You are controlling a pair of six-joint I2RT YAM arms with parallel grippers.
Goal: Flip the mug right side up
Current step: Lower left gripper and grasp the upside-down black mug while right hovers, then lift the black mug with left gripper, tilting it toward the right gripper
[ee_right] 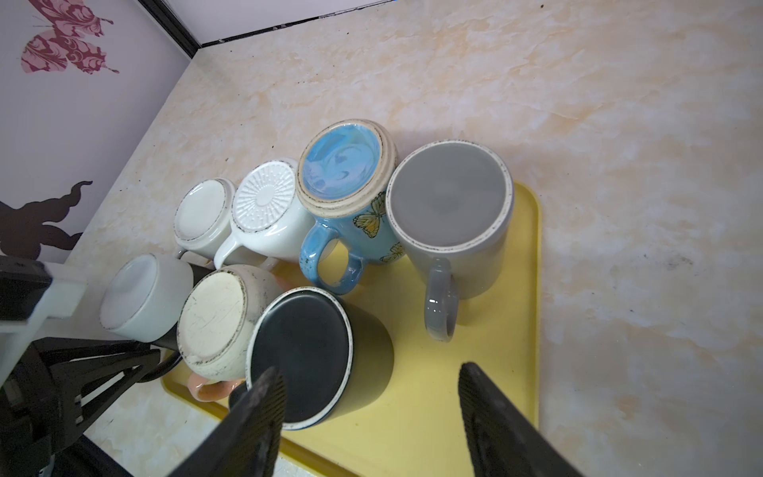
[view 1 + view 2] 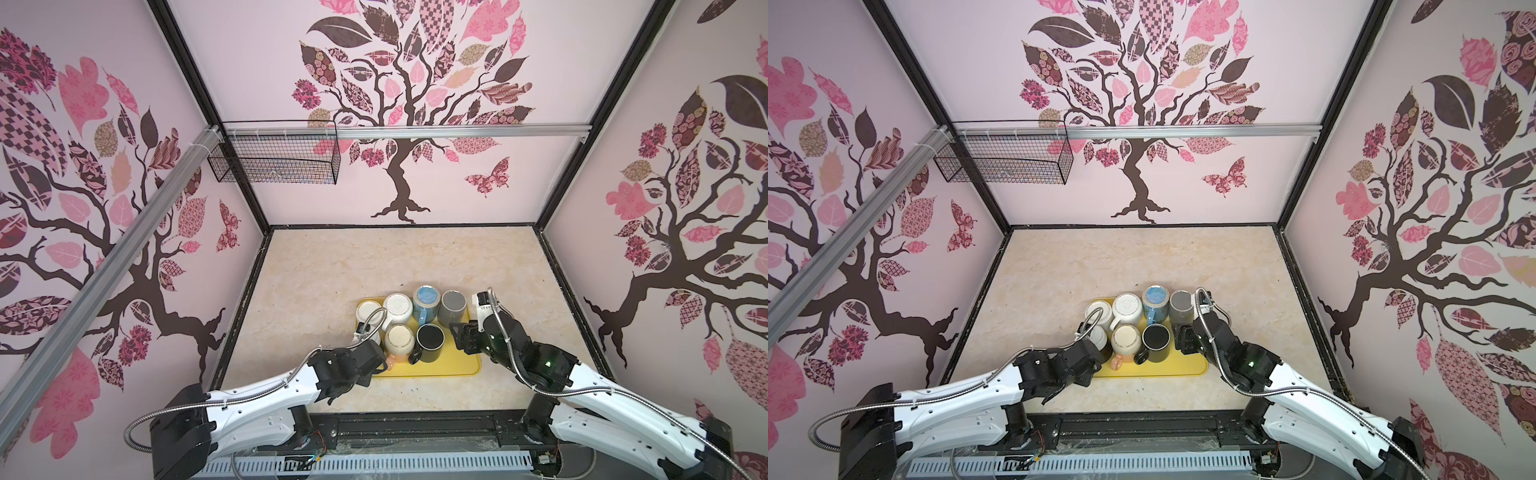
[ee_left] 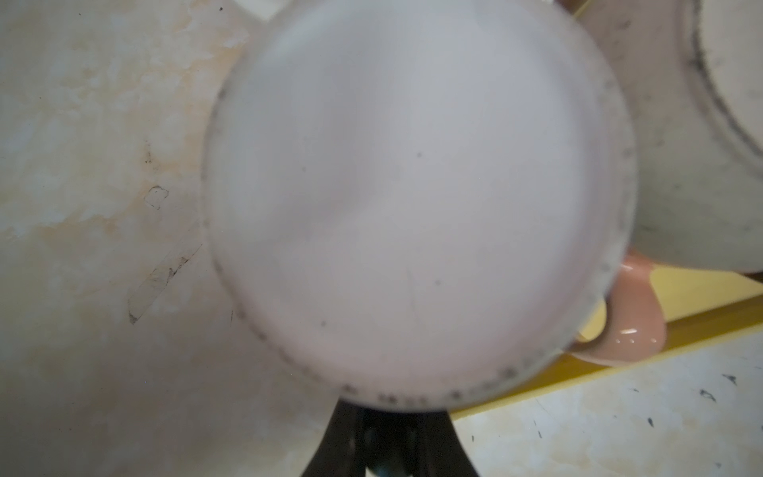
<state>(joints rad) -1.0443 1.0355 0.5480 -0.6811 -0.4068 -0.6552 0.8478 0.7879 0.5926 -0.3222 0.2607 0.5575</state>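
Several mugs stand upside down on a yellow tray (image 2: 453, 365). At the tray's left edge a white-and-black mug (image 2: 371, 336) (image 2: 1099, 336) is base up, and its round base fills the left wrist view (image 3: 417, 198). In the right wrist view this mug (image 1: 144, 295) leans to one side. My left gripper (image 2: 377, 348) (image 3: 396, 413) is shut on its lower side; the exact spot is hidden by the mug. My right gripper (image 2: 457, 332) (image 1: 371, 413) hangs open above the tray's right part, beside the black mug (image 1: 305, 351), holding nothing.
Also upside down on the tray are a cream mug with a pink handle (image 2: 400, 337), a grey mug (image 2: 454, 305), a blue butterfly mug (image 2: 427, 299) and two white mugs (image 2: 398, 306) at the back. A wire basket (image 2: 274, 158) hangs on the back wall.
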